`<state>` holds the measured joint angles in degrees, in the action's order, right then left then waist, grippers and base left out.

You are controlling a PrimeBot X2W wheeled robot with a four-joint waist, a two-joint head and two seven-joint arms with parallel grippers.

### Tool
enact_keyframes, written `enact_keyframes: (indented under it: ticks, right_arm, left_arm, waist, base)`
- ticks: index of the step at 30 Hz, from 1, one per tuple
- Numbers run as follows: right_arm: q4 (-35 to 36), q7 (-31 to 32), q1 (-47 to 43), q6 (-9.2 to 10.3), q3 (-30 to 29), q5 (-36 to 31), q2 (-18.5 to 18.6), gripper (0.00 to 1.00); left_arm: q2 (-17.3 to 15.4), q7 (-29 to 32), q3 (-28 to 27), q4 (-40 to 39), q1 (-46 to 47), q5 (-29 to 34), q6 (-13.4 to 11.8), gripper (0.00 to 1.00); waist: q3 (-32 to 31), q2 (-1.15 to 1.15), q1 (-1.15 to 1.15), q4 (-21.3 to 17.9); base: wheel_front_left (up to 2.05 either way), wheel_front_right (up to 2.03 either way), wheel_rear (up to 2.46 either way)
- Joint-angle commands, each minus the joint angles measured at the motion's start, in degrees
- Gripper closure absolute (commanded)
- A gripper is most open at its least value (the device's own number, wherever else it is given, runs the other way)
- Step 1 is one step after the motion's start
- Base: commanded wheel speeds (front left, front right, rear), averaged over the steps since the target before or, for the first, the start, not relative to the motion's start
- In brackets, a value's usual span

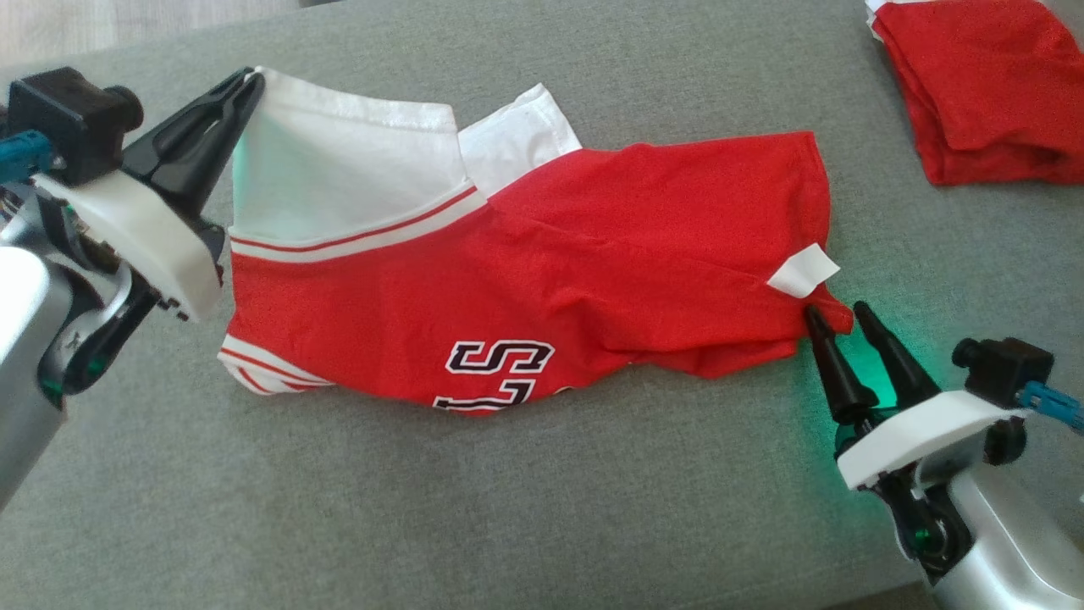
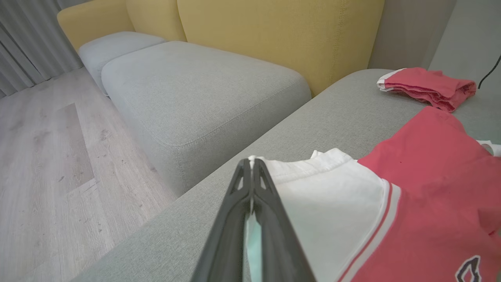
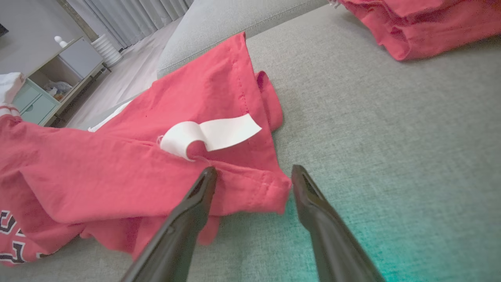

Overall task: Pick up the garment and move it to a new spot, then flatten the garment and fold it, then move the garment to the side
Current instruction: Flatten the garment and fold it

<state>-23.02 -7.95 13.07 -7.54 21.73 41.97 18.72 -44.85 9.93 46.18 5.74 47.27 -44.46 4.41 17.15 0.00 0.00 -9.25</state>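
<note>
A red garment (image 1: 550,263) with white sleeves and black-and-white lettering lies stretched across the grey cushion (image 1: 508,491). My left gripper (image 1: 250,85) is shut on the white sleeve's edge at the far left, lifting it; its closed fingers (image 2: 252,196) pinch the white cloth (image 2: 328,196). My right gripper (image 1: 838,315) stands open at the garment's right hem corner (image 3: 270,188), which lies between its two fingers (image 3: 203,188), just below a white label (image 3: 211,135). The fingers are not closed on the cloth.
A second red garment (image 1: 982,85), folded, lies at the cushion's far right corner. Beyond the cushion's far edge stand a grey and yellow sofa (image 2: 203,94) and a wood floor (image 2: 47,156). A pale cabinet (image 3: 47,82) is in the background.
</note>
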Motion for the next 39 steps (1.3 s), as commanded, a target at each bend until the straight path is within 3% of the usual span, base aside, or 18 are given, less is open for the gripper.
enact_keyframes:
  ticks: [1,15,20,23,26,28,39]
  right_arm:
    - [1.2,0.2,0.1,0.05,1.3,1.1,1.3,0.0]
    - [-1.4,-0.5,1.8,0.05,4.0,3.6,2.9,0.11]
    - [-2.0,-1.3,2.5,0.05,4.6,3.4,3.2,0.34]
    - [-2.2,-1.8,2.9,0.05,4.9,3.3,3.4,0.62]
    - [-2.4,-2.6,3.3,0.05,5.0,2.8,3.7,0.8]
    - [-2.5,-3.3,3.5,0.05,5.0,2.2,4.0,1.0]
    - [0.9,-6.1,4.9,0.05,2.1,-2.6,7.4,1.0]
  left_arm:
    - [-3.3,-0.3,-3.6,-1.4,1.4,-0.3,-0.6,1.0]
    - [-4.7,0.4,-3.4,-2.2,0.8,-0.8,-1.0,1.0]
    - [-4.9,0.5,-3.3,-2.3,0.8,-0.9,-1.0,1.0]
    - [-5.1,0.6,-3.3,-2.4,0.7,-1.0,-1.1,1.0]
    - [-5.2,0.6,-3.3,-2.5,0.6,-1.1,-1.3,1.0]
    - [-5.2,0.4,-3.2,-2.5,0.6,-1.1,-1.3,1.0]
    - [-5.2,-6.3,-4.6,-3.3,0.7,0.9,-1.2,1.0]
  waist:
    - [0.0,0.0,0.0,0.1]
    - [0.7,0.0,0.0,0.8]
    - [0.8,0.0,0.0,1.0]
    - [0.8,0.0,0.0,0.9]
    - [0.8,0.0,0.0,0.9]
    - [0.7,0.0,0.0,0.9]
    - [-3.1,0.0,0.0,0.9]
  base:
    - [0.0,0.0,0.0]
    - [0.0,0.0,0.0]
    - [0.0,0.0,0.0]
    - [0.0,0.0,0.0]
    - [0.0,0.0,0.0]
    - [0.0,0.0,0.0]
    - [0.0,0.0,0.0]
